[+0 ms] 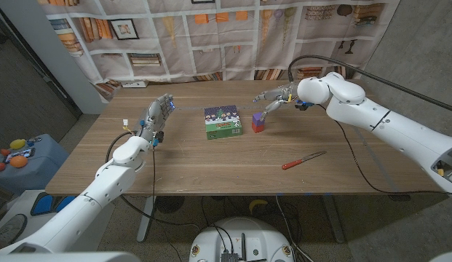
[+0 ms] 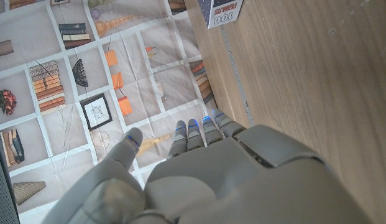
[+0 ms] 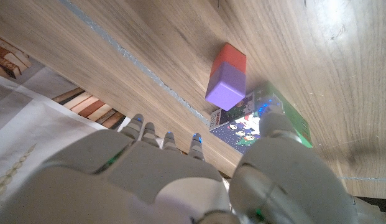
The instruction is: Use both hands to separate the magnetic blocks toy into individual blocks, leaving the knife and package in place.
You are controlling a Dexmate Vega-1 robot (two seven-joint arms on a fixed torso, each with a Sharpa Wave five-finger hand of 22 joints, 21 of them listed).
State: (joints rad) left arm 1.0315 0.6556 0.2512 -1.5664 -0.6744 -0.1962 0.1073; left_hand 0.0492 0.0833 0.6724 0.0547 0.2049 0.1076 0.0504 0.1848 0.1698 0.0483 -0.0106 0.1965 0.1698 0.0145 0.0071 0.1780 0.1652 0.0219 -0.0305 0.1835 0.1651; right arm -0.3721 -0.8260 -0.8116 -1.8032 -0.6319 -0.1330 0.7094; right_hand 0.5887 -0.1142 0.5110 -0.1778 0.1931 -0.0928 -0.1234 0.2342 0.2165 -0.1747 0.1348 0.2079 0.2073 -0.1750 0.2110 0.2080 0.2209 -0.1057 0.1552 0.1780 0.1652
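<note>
The magnetic blocks toy [image 1: 258,122] stands on the table as a purple block stacked on a red one [image 3: 225,78], just right of the green package [image 1: 223,121]. My right hand [image 1: 275,97] hovers just above and behind the toy, fingers spread, holding nothing; in the right wrist view its fingers [image 3: 149,134] reach toward the blocks without touching them. My left hand [image 1: 157,113] is raised at the table's left side, open and empty, well left of the package [image 2: 220,11]. The red-handled knife [image 1: 303,160] lies toward the front right.
The wooden table [image 1: 196,164] has bare surface in front of the package and around the knife. A printed bookshelf curtain [image 1: 233,36] hangs behind the far edge. A cable [image 1: 357,156] from my right arm trails over the table's right part.
</note>
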